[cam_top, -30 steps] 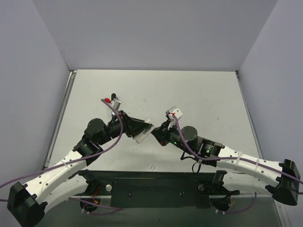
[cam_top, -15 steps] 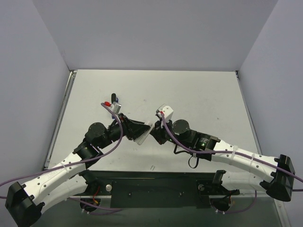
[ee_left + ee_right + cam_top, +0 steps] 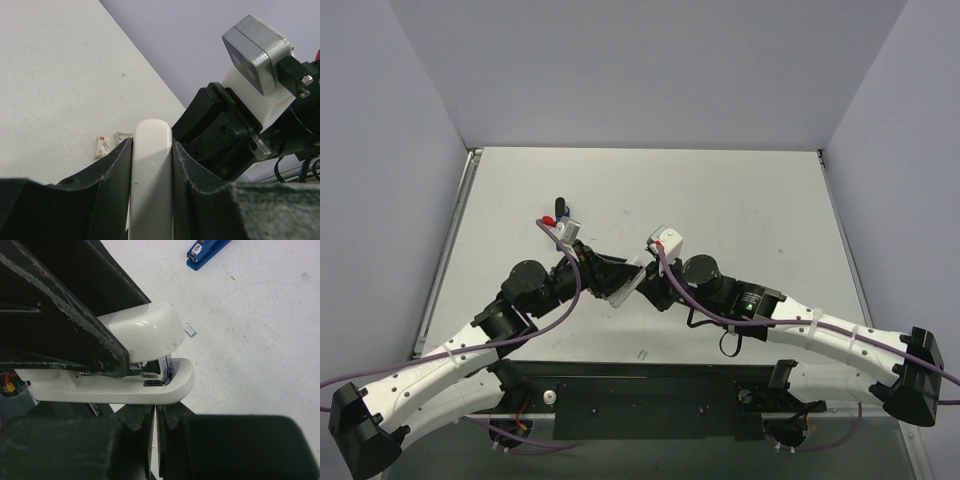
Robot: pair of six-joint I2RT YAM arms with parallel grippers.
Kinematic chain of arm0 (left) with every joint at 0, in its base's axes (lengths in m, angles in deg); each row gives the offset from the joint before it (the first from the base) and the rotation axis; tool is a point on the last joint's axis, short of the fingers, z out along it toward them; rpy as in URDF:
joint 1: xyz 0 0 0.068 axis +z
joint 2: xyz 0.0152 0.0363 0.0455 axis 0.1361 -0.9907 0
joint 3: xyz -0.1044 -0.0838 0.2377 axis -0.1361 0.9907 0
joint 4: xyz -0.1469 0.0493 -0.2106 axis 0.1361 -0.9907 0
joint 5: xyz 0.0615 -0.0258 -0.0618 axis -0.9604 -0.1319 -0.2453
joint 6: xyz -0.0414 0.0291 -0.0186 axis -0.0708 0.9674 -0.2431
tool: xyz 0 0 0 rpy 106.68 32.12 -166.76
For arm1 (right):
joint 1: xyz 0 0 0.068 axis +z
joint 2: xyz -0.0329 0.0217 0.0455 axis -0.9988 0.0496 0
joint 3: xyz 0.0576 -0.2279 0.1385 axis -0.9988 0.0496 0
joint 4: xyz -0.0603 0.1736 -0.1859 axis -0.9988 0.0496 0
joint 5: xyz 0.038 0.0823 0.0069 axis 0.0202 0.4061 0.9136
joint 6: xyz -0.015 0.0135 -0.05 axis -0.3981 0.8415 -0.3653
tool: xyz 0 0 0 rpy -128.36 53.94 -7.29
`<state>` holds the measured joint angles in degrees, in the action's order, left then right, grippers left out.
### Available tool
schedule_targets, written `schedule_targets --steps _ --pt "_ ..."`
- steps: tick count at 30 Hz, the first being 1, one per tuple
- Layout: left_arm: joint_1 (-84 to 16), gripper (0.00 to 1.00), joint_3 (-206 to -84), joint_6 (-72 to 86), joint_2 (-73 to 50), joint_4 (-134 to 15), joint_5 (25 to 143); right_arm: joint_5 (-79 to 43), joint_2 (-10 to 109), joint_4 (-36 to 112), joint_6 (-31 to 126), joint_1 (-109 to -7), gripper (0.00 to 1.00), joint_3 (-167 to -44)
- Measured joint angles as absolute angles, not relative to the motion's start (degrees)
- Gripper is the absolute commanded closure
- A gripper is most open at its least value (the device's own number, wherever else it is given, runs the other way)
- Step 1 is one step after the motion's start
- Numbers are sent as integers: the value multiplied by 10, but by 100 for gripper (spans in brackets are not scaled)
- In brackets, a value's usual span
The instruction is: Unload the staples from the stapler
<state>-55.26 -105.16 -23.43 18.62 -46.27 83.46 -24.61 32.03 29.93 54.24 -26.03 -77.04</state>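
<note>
We hold the white stapler (image 3: 127, 386) off the table (image 3: 250, 340), clamped by its sides in the left gripper (image 3: 151, 144), so that its front end faces the other arm. The right gripper (image 3: 154, 415) is fully closed and holds nothing. We judge its joined tips serve as a narrow probe for the metal magazine showing between cap and base. They sit just beside the base; we cannot tell whether they touch it. A blue stapler (image 3: 207, 251) lies on the table, well apart

Gloss against matt
The white stapler (image 3: 145, 327) is smooth glossy plastic with chromed metal inside; the table (image 3: 260, 340) is matt, grainy.
</note>
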Motion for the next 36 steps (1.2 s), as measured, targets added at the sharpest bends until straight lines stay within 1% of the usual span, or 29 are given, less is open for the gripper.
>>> schedule_targets --steps 7,14,18,22,28,36 --pt "-582 100 -1102 -201 182 -507 804 -252 254 242 553 -259 100 -713" --pt "-592 100 -1137 -159 127 -551 750 -288 180 214 571 -261 100 -666" --pt "-592 100 -1165 -127 86 -591 685 -309 141 210 584 -261 100 -643" --pt "-590 100 -1193 -84 49 -603 586 -325 110 212 601 -261 100 -613" --pt "-540 100 -1216 -30 -31 -569 507 -334 91 221 625 -260 100 -580" --pt "-451 100 -1226 20 -172 -495 470 -336 89 226 640 -260 98 -563"
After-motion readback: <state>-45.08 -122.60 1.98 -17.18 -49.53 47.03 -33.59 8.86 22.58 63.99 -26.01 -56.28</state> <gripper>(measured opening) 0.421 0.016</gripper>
